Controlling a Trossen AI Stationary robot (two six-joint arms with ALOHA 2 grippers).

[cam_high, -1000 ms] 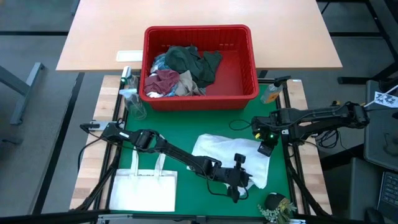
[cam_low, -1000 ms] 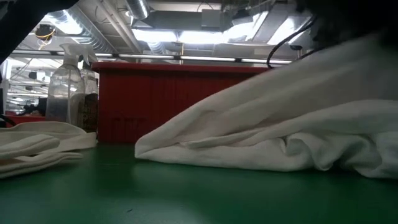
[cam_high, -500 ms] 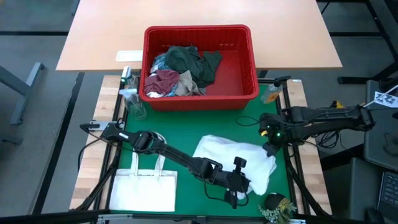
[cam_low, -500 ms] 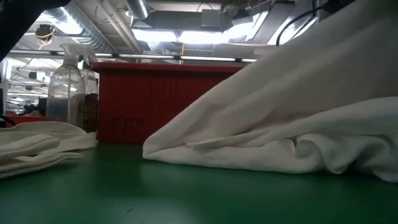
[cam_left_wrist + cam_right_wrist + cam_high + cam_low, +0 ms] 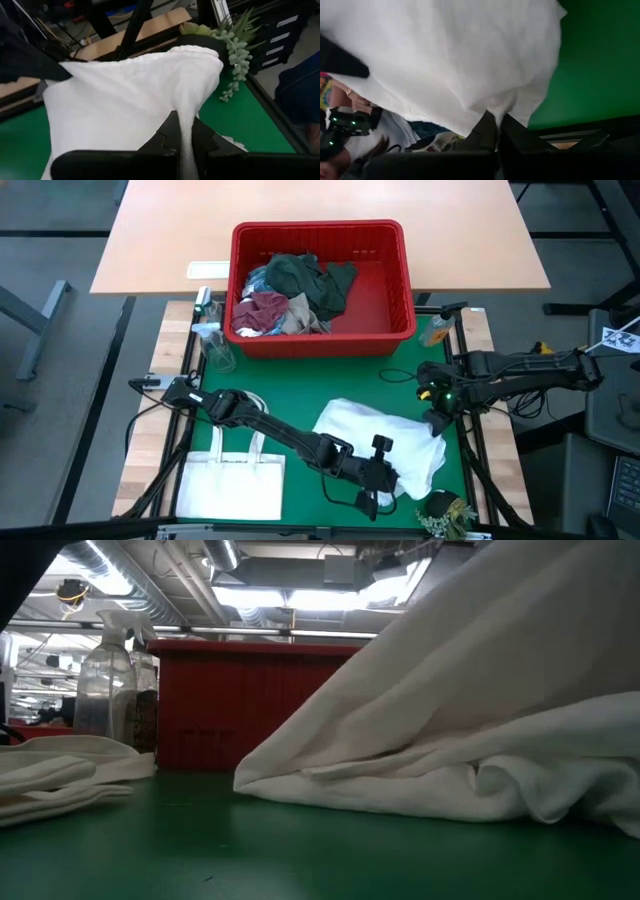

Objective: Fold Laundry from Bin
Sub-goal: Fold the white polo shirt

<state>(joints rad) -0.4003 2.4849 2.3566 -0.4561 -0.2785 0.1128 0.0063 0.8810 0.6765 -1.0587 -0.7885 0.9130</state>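
On the green mat in front of the red slotted plastic bin (image 5: 322,285), the white cloth garment (image 5: 375,432) is pinched at opposite edges by the closed left gripper (image 5: 382,483) and closed right gripper (image 5: 434,420); both should draw apart evenly, keeping the fabric taut and flat.

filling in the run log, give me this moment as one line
step: spreading white garment on green mat | left gripper: shut on garment edge | right gripper: shut on opposite edge | red bin: more laundry inside
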